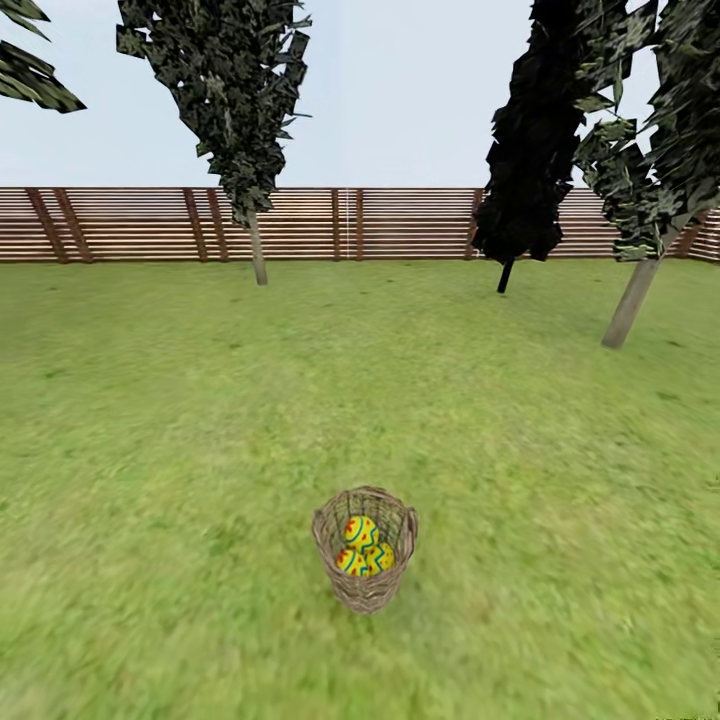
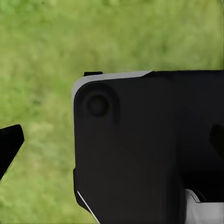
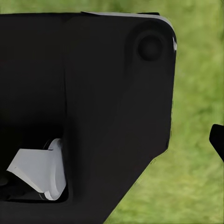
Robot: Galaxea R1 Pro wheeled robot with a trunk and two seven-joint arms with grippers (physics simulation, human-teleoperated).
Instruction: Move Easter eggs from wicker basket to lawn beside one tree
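Observation:
The wicker basket (image 1: 366, 592) stands upright on the lawn (image 1: 180, 450), low in the head view and just right of centre. Inside it lie the three Easter eggs, glossy yellow with red and blue marks: one on top (image 1: 360, 529) and two below (image 1: 350, 562) (image 1: 380, 556). A tree (image 1: 630, 305) with a thick pale leaning trunk stands at the far right. In the left wrist view one black fingertip (image 2: 10, 143) sits at the picture's edge over grass. The right wrist view has one too (image 3: 218, 140). Nothing is held.
A black robot body panel (image 2: 149, 144) (image 3: 88, 107) blocks much of both wrist views. Another pale-trunked tree (image 1: 258, 255) stands at the back left and a dark thin-stemmed tree (image 1: 507, 272) at the back right. A brown slatted fence (image 1: 400, 225) closes the garden. Open grass surrounds the basket.

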